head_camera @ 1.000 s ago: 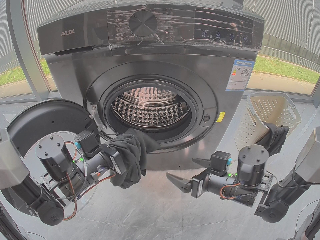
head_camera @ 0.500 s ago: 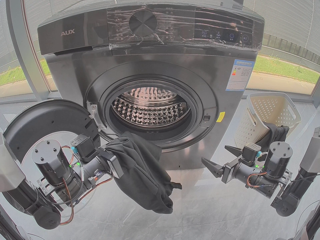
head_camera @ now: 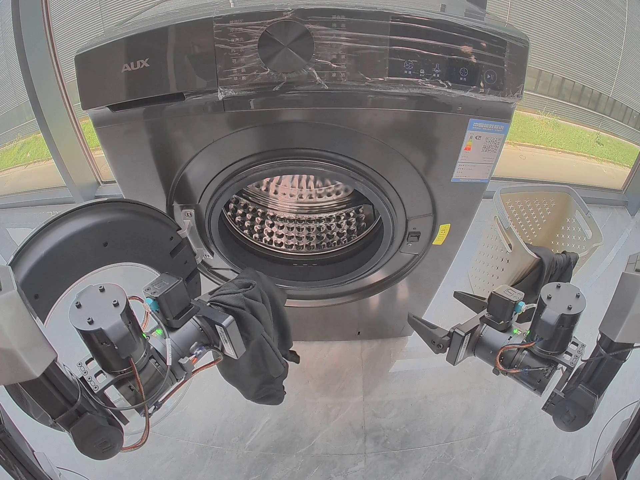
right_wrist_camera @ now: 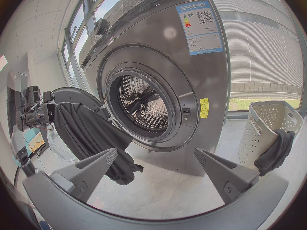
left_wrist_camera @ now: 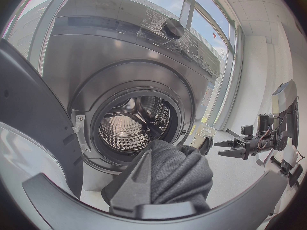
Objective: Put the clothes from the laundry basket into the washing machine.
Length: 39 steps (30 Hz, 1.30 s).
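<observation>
Now, loading step: left pincer (left_wrist_camera: pixel 155 189) clamped on dark garment (head_camera: pixel 260 341), which hangs just below washing machine's drum opening (head_camera: pixel 300 225) with its tail dangling toward floor. Door (head_camera: pixel 93 241) swung wide. Best move, likely: lift bundle above opening's lower lip and push deep before letting go — else tail may slide back out. Right pincer (head_camera: pixel 433 309) spread, empty, near laundry basket (head_camera: pixel 575 216) — second dark garment (head_camera: pixel 550 271) draped over its rim.
</observation>
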Available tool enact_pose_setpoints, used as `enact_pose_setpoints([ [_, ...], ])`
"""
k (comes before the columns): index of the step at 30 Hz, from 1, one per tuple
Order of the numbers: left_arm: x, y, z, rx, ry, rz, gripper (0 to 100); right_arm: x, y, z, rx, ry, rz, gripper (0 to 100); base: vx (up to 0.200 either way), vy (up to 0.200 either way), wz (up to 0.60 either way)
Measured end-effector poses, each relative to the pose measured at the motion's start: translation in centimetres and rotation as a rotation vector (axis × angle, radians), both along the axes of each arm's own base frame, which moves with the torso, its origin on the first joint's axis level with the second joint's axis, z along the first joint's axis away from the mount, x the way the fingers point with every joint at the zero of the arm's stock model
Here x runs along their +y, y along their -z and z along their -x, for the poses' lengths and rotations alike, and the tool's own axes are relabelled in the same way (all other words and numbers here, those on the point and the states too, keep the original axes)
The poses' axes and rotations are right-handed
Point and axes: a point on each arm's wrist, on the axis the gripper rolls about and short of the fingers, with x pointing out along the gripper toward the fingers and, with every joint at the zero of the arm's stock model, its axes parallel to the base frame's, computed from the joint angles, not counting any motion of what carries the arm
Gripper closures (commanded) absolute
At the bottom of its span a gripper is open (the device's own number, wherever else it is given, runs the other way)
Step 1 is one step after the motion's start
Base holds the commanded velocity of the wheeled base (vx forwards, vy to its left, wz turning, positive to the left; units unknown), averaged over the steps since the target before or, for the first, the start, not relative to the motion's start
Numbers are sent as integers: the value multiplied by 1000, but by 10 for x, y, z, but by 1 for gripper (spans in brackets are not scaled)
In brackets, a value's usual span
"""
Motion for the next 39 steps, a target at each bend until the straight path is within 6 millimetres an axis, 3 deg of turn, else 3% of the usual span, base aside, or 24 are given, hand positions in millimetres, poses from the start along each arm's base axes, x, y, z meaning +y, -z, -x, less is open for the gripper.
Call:
enact_pose_setpoints([
  [9, -3, 6, -1, 15, 2, -16, 100, 0, 0, 0, 0, -1, 1, 0, 22, 0, 0],
  [19, -4, 7, -3, 24, 4, -12, 100, 1, 0, 1, 2, -4, 1, 0, 200, 0, 0],
  [39, -17, 22, 5, 63, -16, -67, 100, 14, -1, 15, 6, -70, -2, 0, 0, 0, 0],
])
